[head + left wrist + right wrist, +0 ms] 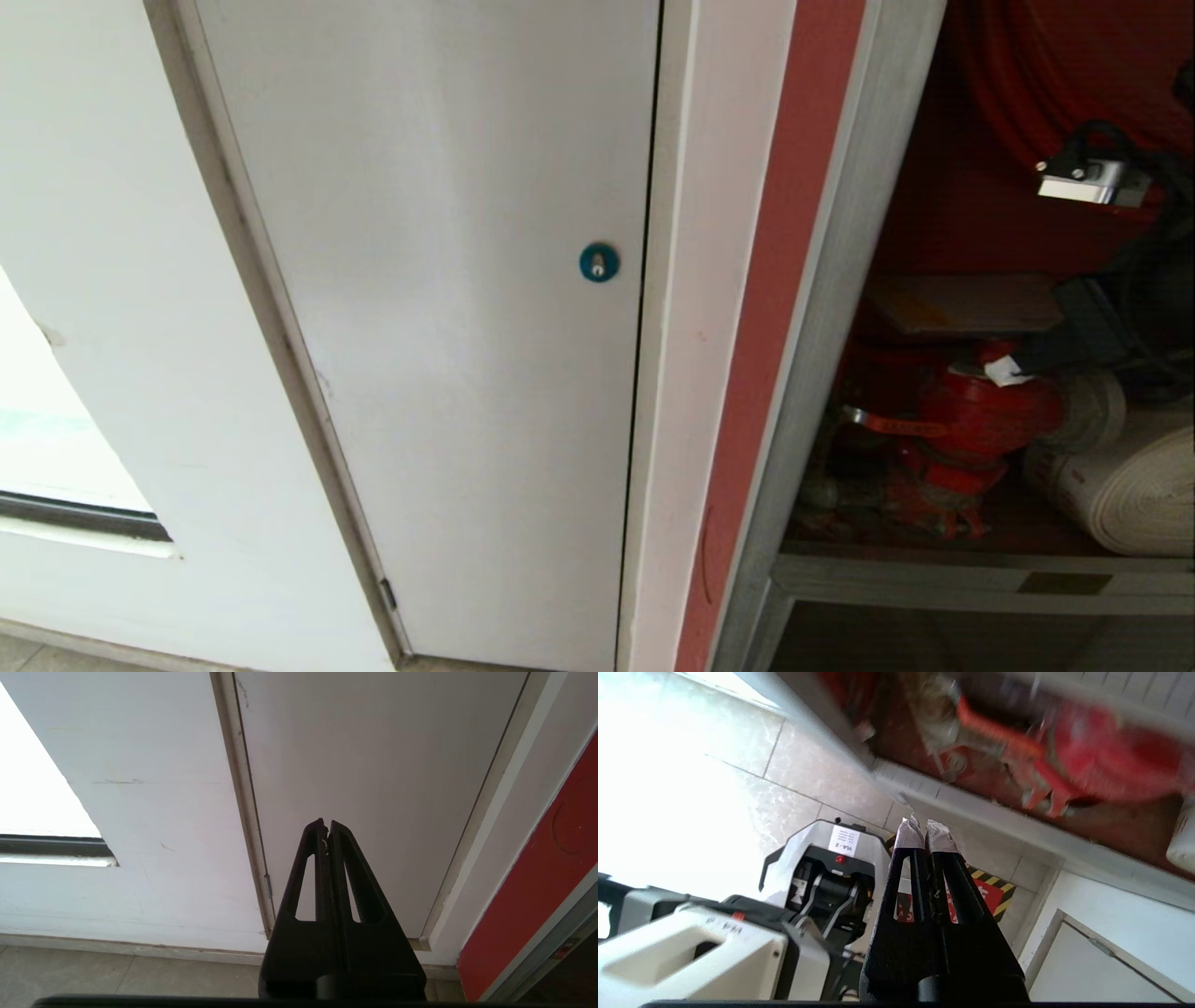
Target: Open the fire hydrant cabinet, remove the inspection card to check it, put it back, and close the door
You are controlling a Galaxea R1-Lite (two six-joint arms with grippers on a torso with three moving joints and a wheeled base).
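Note:
The fire hydrant cabinet (840,280) stands open at the right, showing its red inside. The door is out of view. The inspection card (962,303), a flat beige sheet with a yellow patch, lies level just above the red valve (980,415). My right gripper (1006,371), black with white taped tips, reaches in from the right over the valve's top, below the card. In the right wrist view the right gripper (923,833) is shut and holds nothing, with the valve (1101,760) beyond it. My left gripper (326,828) is shut and empty, parked low before the white panel door (373,765).
A white panel door with a blue round lock (598,262) fills the left of the cabinet frame. A white rolled hose (1130,485) lies right of the valve, a silver part of my right arm is above. My base (822,868) and a red floor sticker (985,896) are below the right arm.

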